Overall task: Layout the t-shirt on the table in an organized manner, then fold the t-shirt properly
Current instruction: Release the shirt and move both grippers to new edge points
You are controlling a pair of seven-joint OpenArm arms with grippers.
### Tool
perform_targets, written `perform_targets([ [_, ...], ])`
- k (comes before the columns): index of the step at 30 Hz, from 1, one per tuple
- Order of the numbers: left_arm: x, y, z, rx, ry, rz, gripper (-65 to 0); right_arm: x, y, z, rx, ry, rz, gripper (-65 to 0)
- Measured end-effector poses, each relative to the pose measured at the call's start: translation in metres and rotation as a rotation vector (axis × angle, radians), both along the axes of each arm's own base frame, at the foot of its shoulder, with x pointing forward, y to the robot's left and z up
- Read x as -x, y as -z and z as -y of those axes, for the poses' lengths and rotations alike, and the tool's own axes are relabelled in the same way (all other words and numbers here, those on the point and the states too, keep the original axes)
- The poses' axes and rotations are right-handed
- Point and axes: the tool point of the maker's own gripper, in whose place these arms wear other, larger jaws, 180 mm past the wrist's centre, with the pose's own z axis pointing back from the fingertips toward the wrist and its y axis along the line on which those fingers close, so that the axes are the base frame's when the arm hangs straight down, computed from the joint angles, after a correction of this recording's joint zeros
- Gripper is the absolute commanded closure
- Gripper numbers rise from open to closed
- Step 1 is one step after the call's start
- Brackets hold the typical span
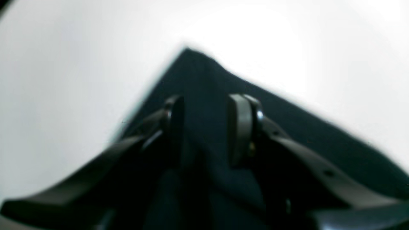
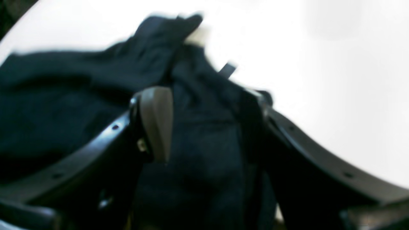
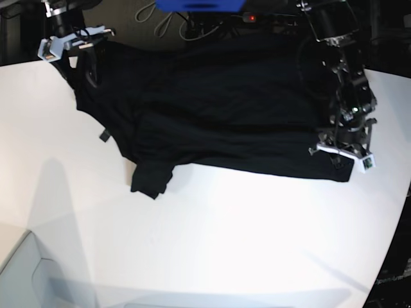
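Observation:
The black t-shirt (image 3: pixel 225 109) lies spread across the far half of the white table (image 3: pixel 225 244), with one sleeve (image 3: pixel 151 179) bunched toward the front. My right gripper (image 3: pixel 80 61) is at the shirt's far left end. In the right wrist view the right gripper (image 2: pixel 207 124) is open, with rumpled cloth (image 2: pixel 64 105) under and between its fingers and a small tag (image 2: pixel 227 69) just ahead. My left gripper (image 3: pixel 343 163) sits at the shirt's near right corner. In the left wrist view its fingers (image 1: pixel 243 127) stand apart over the cloth, behind the pointed corner (image 1: pixel 187 52).
A blue object (image 3: pixel 199 5) and loose cables (image 3: pixel 160 16) lie beyond the table's far edge. The table's curved edge (image 3: pixel 393 224) runs down the right side. A lower pale surface (image 3: pixel 26 269) shows at the front left corner.

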Motion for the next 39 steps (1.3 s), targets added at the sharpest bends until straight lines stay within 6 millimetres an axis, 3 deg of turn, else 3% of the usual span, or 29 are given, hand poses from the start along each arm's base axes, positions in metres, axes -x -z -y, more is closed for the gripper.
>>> perform_targets([
  [3,0.01,0.029,0.004,0.03,-0.003,-0.076,-21.8,-0.026,-0.01,-0.01,-0.008,-0.025,0.067,-34.4],
  [5,0.006,0.035,-0.002,0.024,-0.01,-0.066,-21.8,-0.049,-0.009,-0.019,-0.026,-0.047,0.069,-34.4],
  [9,-0.003,0.04,-0.006,0.026,-0.024,-0.065,-21.8,-0.085,0.015,-0.049,0.026,-0.183,-0.08,-34.0],
  [15,-0.009,0.04,-0.007,0.023,-0.027,-0.047,-21.8,-0.132,0.025,-0.057,0.032,-0.21,-0.163,-34.0],
  [21,-0.014,0.04,-0.013,-0.008,-0.038,0.009,-21.8,-0.147,0.076,-0.05,0.002,-0.191,-0.296,-34.0],
  [33,-0.049,0.045,-0.055,-0.022,-0.072,0.0,-21.8,-0.179,0.084,-0.019,0.005,-0.158,-0.289,-34.0],
  [39,-0.051,0.047,-0.067,-0.082,-0.1,0.088,-21.8,-0.19,0.082,-0.011,0.009,-0.144,-0.283,-34.1],
])
